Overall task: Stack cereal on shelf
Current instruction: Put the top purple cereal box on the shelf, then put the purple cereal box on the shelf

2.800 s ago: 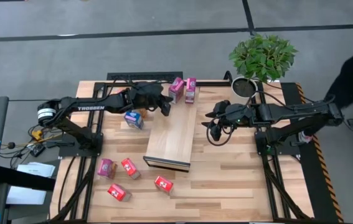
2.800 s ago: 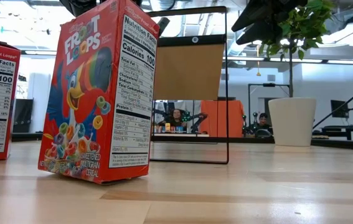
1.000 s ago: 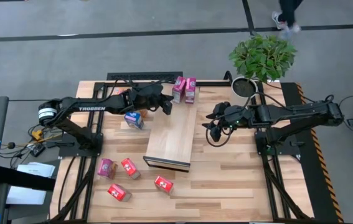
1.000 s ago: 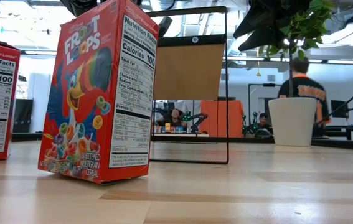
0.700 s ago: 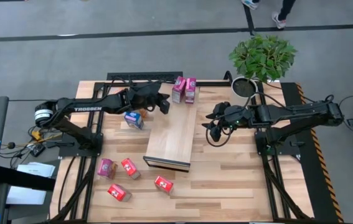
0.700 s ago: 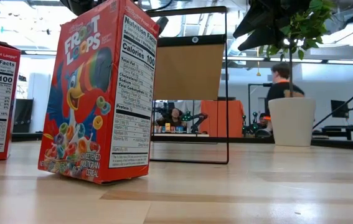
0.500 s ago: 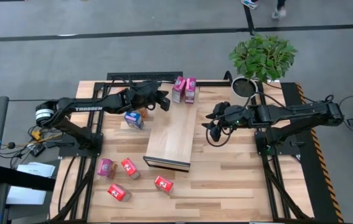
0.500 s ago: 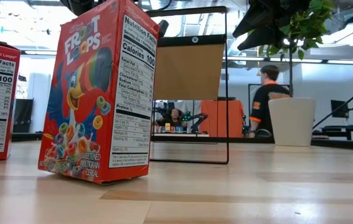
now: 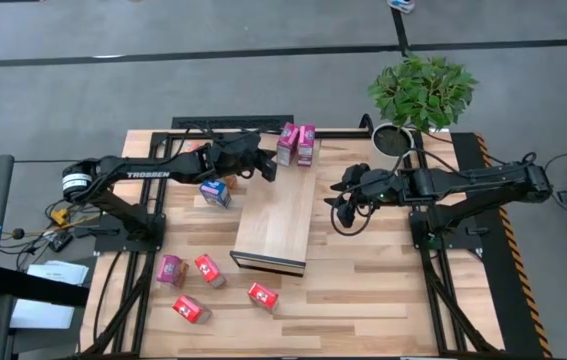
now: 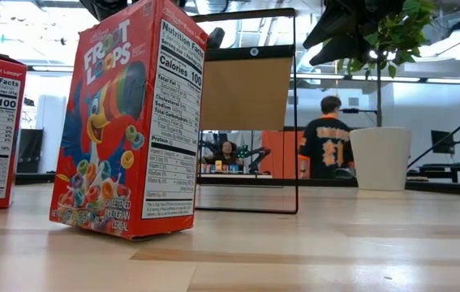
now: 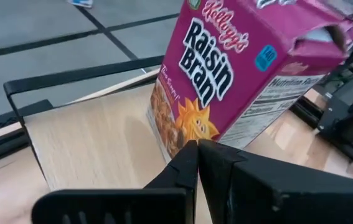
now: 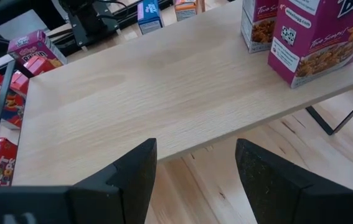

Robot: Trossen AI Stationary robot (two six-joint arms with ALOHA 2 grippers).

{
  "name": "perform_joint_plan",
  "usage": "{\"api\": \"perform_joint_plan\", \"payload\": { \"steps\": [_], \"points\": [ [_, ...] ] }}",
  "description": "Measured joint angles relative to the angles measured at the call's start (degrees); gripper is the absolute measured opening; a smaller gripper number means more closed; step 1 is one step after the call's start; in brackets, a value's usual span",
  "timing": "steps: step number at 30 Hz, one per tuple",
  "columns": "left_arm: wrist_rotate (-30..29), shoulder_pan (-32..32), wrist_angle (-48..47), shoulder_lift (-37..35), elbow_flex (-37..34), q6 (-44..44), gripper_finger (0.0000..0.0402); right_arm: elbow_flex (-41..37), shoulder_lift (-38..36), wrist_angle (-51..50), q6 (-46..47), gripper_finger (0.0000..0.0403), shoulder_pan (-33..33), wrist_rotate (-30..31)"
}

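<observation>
Two magenta cereal boxes (image 9: 296,143) are seen standing on the shelf (image 9: 277,223) just beside the left gripper (image 9: 264,167), whose fingers are pressed together, empty. The right gripper (image 9: 341,207) is held wide across the shelf, and six boxes are judged left on the table (image 9: 383,290).

Smooth matt wood shelf (image 9: 275,225) — glossy cardboard cereal (image 10: 128,122)

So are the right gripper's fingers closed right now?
No, in the right wrist view the right gripper has its fingers spread wide apart, beside the shelf.
</observation>
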Motion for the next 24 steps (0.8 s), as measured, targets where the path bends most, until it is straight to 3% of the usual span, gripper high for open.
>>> {"api": "perform_joint_plan", "payload": {
  "steps": [18, 24],
  "points": [
    [3.56, 0.0, 1.9, -0.02, 0.0, -0.08, 0.0, 0.0, 0.0, -0.03, -0.11, 0.0245, -0.01, 0.0],
    [6.55, 0.07, -1.81, -1.05, -0.01, 2.94, 0.0, 0.0, 0.0, -0.04, 0.34, 0.0245, 0.01, 0.0]
  ]
}}
